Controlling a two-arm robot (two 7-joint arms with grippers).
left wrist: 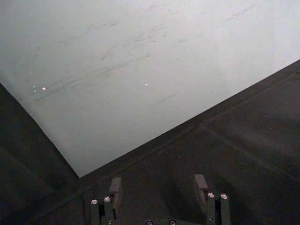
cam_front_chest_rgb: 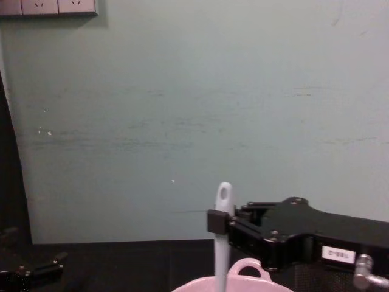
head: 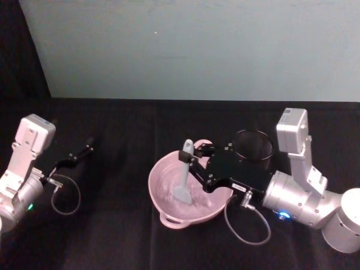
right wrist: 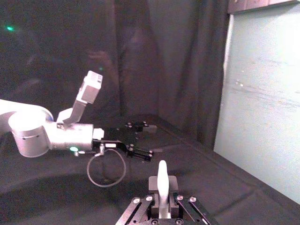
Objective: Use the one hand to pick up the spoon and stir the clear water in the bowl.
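Observation:
The pale pink bowl (head: 154, 181) sits on the black table in front of me, its loop handle toward me. The white spoon (head: 185, 174) stands tilted in it, blade down inside the bowl, handle pointing up and away. My right gripper (head: 192, 159) reaches in from the right, over the bowl's far rim, and is shut on the spoon's handle. From the chest the handle (cam_front_chest_rgb: 223, 234) rises upright from the bowl's rim (cam_front_chest_rgb: 248, 266), held by the right gripper (cam_front_chest_rgb: 217, 222). The right wrist view shows the handle (right wrist: 162, 176) between the fingers. My left gripper (head: 84, 152) rests open at the far left.
A black wire-mesh cup (head: 253, 145) stands just behind the right gripper's body. A grey cable (head: 243, 230) loops down beside the bowl's right side. A pale wall (head: 197, 50) closes off the back of the table. The left fingers (left wrist: 115, 187) hang over bare black cloth.

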